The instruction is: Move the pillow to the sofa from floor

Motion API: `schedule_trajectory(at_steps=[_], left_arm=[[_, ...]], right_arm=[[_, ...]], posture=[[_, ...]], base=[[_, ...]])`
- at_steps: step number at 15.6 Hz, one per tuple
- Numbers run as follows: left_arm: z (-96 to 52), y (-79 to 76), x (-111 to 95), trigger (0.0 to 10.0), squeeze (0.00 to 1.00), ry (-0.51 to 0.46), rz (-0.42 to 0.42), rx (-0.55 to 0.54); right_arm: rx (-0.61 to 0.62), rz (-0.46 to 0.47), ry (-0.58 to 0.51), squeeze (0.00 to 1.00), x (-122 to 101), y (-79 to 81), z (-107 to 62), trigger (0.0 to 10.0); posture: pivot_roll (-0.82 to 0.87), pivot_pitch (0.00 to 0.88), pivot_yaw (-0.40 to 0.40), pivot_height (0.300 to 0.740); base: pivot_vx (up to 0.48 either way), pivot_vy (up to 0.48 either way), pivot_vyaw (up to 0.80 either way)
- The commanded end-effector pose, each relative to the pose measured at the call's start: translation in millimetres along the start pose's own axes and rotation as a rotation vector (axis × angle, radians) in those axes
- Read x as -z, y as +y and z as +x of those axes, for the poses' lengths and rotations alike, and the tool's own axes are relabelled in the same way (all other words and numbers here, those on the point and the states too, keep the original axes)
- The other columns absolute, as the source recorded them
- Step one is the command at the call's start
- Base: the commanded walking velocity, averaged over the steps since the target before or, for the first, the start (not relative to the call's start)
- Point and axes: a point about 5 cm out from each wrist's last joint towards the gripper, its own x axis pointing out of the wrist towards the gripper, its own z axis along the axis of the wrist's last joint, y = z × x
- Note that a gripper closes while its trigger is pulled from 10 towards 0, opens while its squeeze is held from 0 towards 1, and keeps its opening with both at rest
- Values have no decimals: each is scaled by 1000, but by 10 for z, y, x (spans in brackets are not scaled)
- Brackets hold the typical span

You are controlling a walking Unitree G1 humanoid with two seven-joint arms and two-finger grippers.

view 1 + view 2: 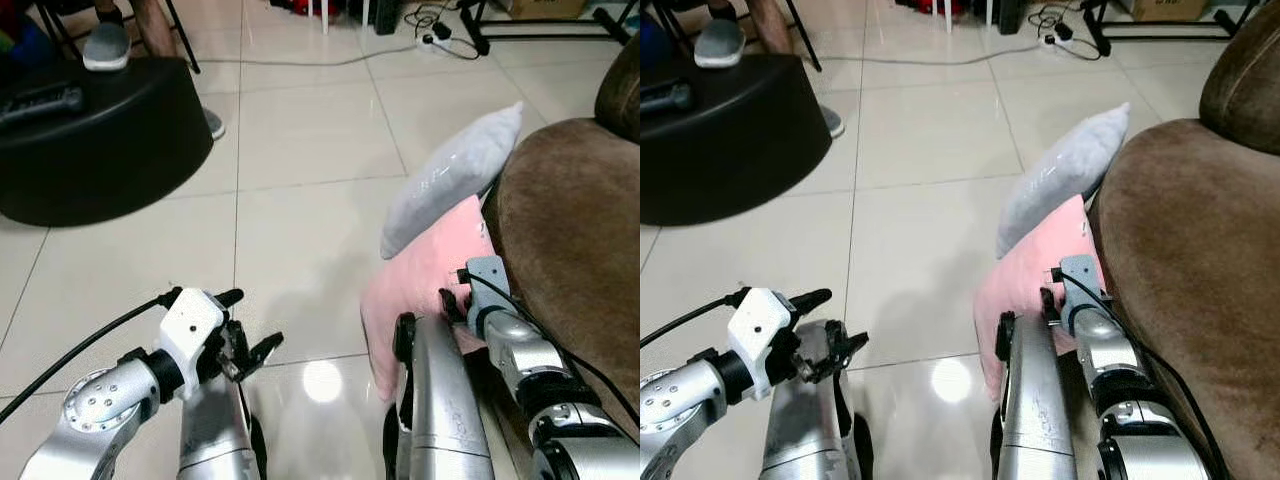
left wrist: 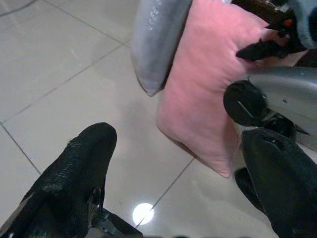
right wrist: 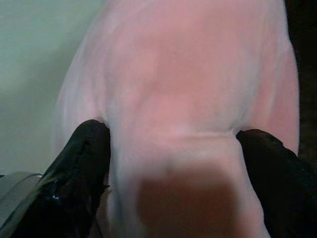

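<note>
— How far has the robot got with the job?

— Only as far as the grab, by the look of it. Nearest the camera, the right gripper (image 3: 173, 144) has its two black fingers (image 3: 81, 163) set apart on either side of a fold of the pink pillow (image 1: 425, 285), the cloth bulging between them. They press the fabric from both sides, so it looks like a hold, though whether it is firm is hard to judge.

— And the left one?

— The left gripper (image 1: 245, 335) hangs over the bare floor (image 1: 300, 150), well apart from the pillow, fingers spread and holding nothing.

— Where does the pillow stand?

— On the tiles, upright, leaning against the front edge of the brown sofa (image 1: 570, 250). Its lower corner touches the floor, so it has not been lifted.

— Anything else there?

— A grey pillow (image 1: 455, 170) rests just behind the pink one, tilted against the same sofa edge and touching it. Farther off sits a round black stool (image 1: 110, 140), and beyond it a person's shoe (image 1: 106, 45) and a power strip (image 1: 435, 40) with cables.

— So what remains?

— Almost all of it, probably: raising the pink pillow off the floor, carrying it over the sofa's edge and setting it on the seat.
</note>
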Motion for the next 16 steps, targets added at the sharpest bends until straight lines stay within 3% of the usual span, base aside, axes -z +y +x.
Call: schedule_trajectory(at_steps=[1, 4, 9, 16], left_arm=[[-34, -14, -2, 10000, 667, 10, -1, 13], [-23, -27, 13, 10000, 667, 23, 7, 29], [7, -15, 10, 10000, 663, 26, 15, 30], [66, 20, 14, 10000, 663, 22, 30, 25]], right_arm=[[-7, 8, 14, 0, 48, 9, 4, 0], [-1, -48, 19, 0, 77, -6, 4, 0], [-1, 24, 31, 0, 106, 29, 17, 0], [-20, -6, 18, 0, 43, 116, 40, 0]], posture=[[24, 190, 42, 438], [25, 179, 43, 438], [27, 161, 42, 438], [25, 133, 41, 438]], base=[[0, 0, 0], [0, 0, 0], [0, 0, 0], [0, 0, 0]])
